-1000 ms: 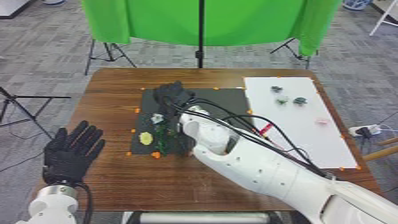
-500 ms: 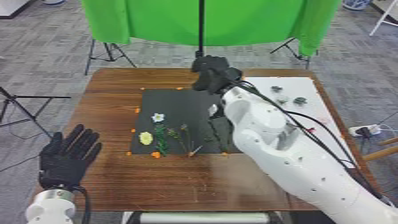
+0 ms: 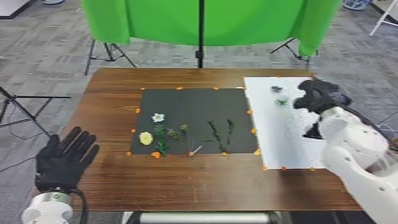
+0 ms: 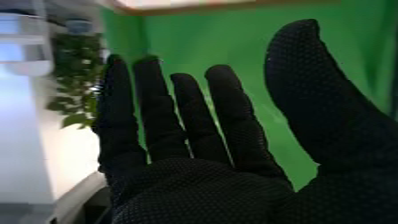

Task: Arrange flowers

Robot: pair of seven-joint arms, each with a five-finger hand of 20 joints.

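Green cloth [image 3: 213, 30] hangs beyond the brown table [image 3: 178, 185] I am watching over the head camera. On the dark mat [image 3: 191, 102], I have the flowers: 1 yellow flower [image 3: 146, 138] at 8 o'clock from the mat's middle, 1 white flower [image 3: 158, 118] at 9 o'clock, and 2 dark stems [image 3: 230, 131] side by side, apart, toward 4 o'clock. Just beside the mat, at 3 o'clock, lies the white board [image 3: 271, 130], with 2 small sprigs [image 3: 282, 102] toward its 12 o'clock end. My right hand [image 3: 324, 95] is over the board's outer edge, between 2 and 3 o'clock from the mat; the right wrist view gives me its fingers straight and slightly apart, thumb spread wide. Out at 8 o'clock, my left hand [image 3: 64, 162] has its fingers straight and slightly apart.
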